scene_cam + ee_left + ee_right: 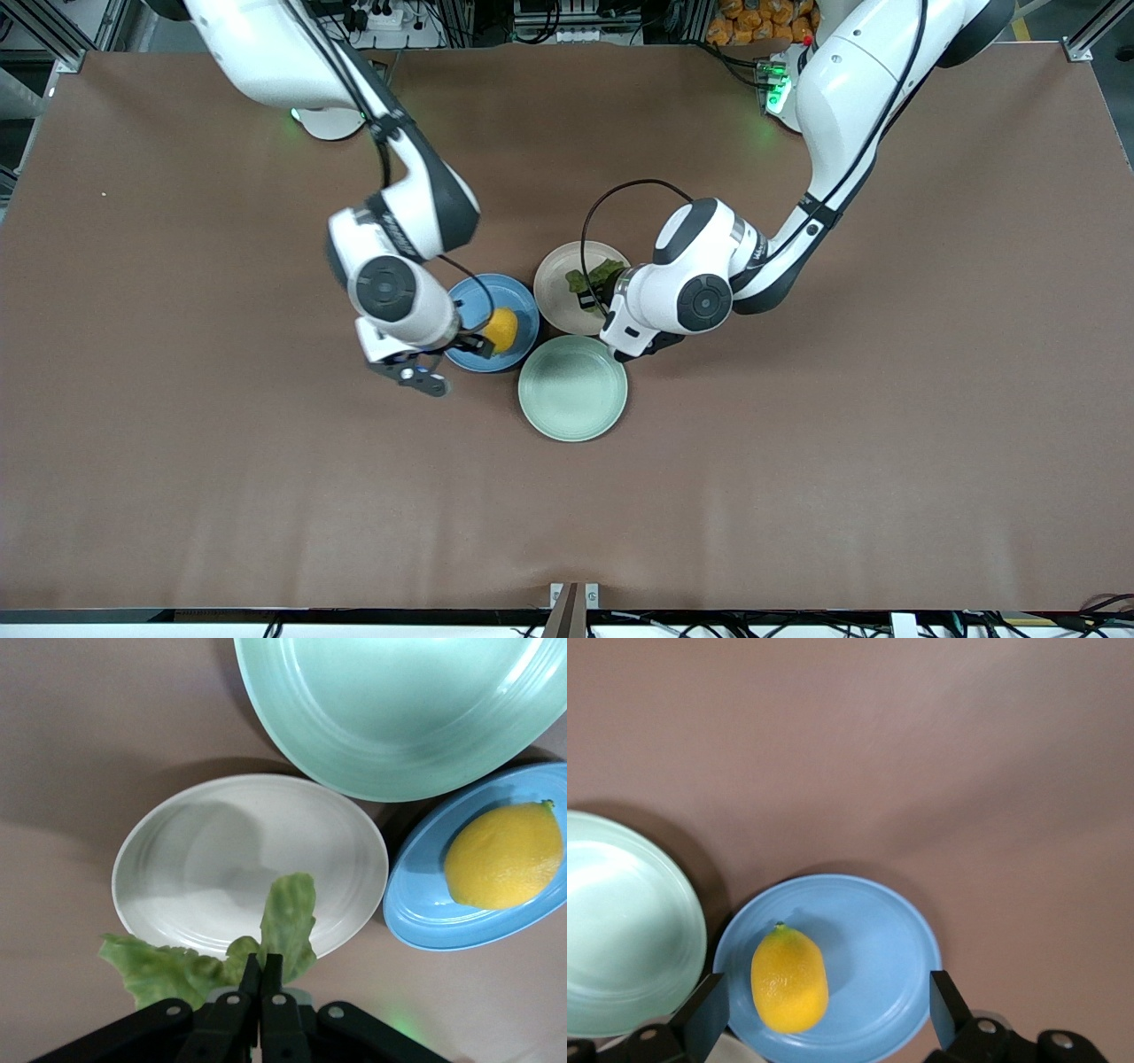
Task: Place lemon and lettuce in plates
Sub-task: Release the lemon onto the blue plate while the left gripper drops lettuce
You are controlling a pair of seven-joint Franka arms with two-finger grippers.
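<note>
Front view: three plates sit clustered mid-table. Taking the mint-green plate (572,387) as the dial's centre, the blue plate (493,322) lies at about ten o'clock and the beige-pink plate (580,287) at twelve, both farther from the camera. The lemon (502,330) lies in the blue plate, toward its three o'clock rim. The right gripper (468,342) is at the blue plate's seven o'clock edge, just beside the lemon. The lettuce (597,276) shows over the beige-pink plate at roughly three o'clock, pinched by the left gripper (591,292), which the wrist partly hides.

Left wrist view: the left gripper (261,974) has its fingers (250,979) drawn nearly together, clamping the crinkled lettuce (285,926). One lobe of the leaf hangs over the beige-pink plate (177,868); the other lobe spreads over the brown table (97,735). The mint-green plate (399,709) and the blue plate (425,921) with the lemon (503,857) sit near.

Right wrist view: the right gripper (824,1014) has its fingers (709,1014) spread wide, and nothing is between them. The lemon (788,979) rests free in the blue plate (877,939), with the mint-green plate (629,921) alongside.
</note>
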